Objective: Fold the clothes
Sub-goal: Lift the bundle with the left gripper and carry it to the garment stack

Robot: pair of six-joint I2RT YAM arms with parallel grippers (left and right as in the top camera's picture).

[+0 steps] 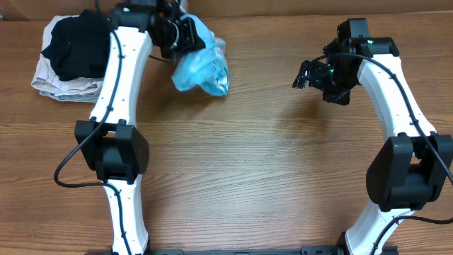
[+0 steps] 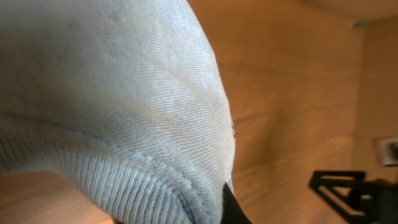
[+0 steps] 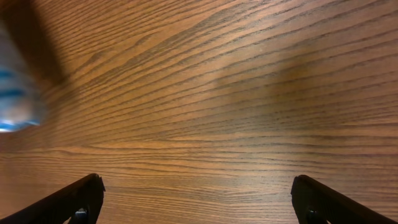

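Sky-blue and soft, the short-sleeved T-shirt (image 1: 202, 67) is hanging in a crumpled bunch a little left of centre near the far edge of the brown wooden surface (image 1: 248, 156), and its lower part seems to be brushing the wood. No fold is showing anywhere in it, and I am carrying it to the pile at the left, to be put down there. Further left, a black garment (image 1: 78, 42) is lying on top of a beige folded cloth (image 1: 53, 85), the two making the pile that the shirt is going onto. The left pincer (image 1: 185, 32) is clenching a gather of the blue fabric near what is looking like the ribbed collar, which is filling the left wrist view. The right pincer (image 1: 306, 74) is hovering well apart to the right, its fingers spread wide, gripping nothing and touching nothing, with bare wood showing between them.
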